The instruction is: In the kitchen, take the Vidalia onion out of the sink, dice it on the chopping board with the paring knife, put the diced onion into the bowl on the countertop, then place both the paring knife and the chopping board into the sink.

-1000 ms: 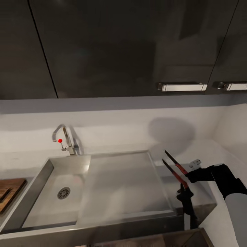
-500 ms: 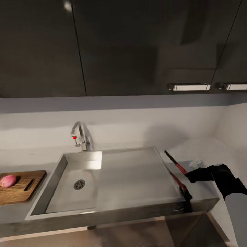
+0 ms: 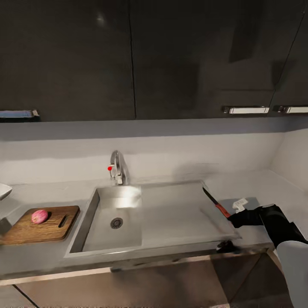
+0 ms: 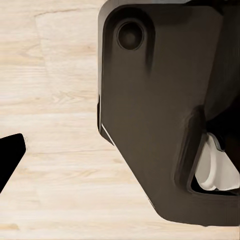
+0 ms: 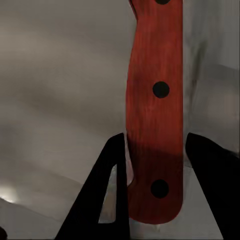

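Your left gripper's fingers are cut off in the left wrist view: you get one dark finger tip (image 4: 10, 155) at the frame edge over pale wood-grain flooring (image 4: 55, 100), beside a large dark robot body panel (image 4: 155, 110), so you cannot tell whether that gripper is spread or closed. At the far left of the head view a white bowl rim (image 3: 3, 191) is clipped by the frame.

Your right gripper (image 3: 233, 219) is clenched on the slim paring knife with the red handle and dark blade (image 3: 214, 202), held over the right edge of the stainless-steel sink's flat drainboard (image 3: 179, 214). The right wrist view shows what the head view cannot: the red handle (image 5: 155, 115) with three dark rivets, pinched between two black fingers (image 5: 105, 195). The blade tip runs out of that frame.

The small pinkish-red Vidalia onion (image 3: 39, 216) sits whole on the brown wooden chopping board with slot handle (image 3: 47, 223), on the grey countertop (image 3: 42, 256) left of the basin.

Against half a second ago, your head camera has swung left: board, onion and chrome faucet (image 3: 116, 167) sit further right in view, and the bowl rim has come in.
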Robot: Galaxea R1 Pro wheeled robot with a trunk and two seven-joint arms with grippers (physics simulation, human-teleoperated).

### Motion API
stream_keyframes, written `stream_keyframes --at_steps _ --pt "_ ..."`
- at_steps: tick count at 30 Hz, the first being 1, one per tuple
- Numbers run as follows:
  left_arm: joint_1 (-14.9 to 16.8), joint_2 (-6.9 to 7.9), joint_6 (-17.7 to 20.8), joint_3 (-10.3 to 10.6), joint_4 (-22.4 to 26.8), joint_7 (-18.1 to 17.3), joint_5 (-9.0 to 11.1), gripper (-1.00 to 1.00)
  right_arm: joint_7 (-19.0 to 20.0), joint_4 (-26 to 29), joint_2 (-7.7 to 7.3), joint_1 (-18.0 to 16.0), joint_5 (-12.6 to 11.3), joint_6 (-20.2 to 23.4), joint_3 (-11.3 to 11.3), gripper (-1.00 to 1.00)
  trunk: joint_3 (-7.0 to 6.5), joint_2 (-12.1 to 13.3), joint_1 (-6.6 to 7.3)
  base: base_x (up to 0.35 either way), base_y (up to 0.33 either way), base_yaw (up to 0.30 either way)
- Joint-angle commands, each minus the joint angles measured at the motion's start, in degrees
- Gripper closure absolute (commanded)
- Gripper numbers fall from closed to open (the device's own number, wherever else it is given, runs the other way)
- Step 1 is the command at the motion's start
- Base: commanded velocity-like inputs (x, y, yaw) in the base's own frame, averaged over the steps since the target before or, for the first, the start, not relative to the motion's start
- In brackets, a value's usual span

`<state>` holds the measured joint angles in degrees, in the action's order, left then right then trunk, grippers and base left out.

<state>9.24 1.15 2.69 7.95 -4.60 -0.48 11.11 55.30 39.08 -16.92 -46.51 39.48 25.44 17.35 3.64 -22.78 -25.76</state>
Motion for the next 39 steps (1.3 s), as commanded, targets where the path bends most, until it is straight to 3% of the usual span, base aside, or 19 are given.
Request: stream_keyframes --at_steps 1,11,39 --pt "0.07 -0.01 0.12 0.48 -0.06 -0.05 0.58 -1.0 0.42 0.06 0.13 -0.07 0.25 0.4 0.23 1.0 0.04 -0.13 -0.02 -0.17 0.256 0.0" --pt "0.07 -0.01 -2.15 0.48 -0.06 -0.05 0.58 -1.0 0.42 0.04 0.74 -0.07 0.42 0.4 0.23 1.0 -0.85 -0.13 -0.02 -0.073 0.275 0.009" --pt "0.05 -0.01 -2.34 0.48 -0.06 -0.05 0.57 -1.0 0.38 0.0 1.63 -0.07 0.54 0.4 0.23 1.0 -3.35 -0.13 -0.02 -0.04 0.298 0.074"
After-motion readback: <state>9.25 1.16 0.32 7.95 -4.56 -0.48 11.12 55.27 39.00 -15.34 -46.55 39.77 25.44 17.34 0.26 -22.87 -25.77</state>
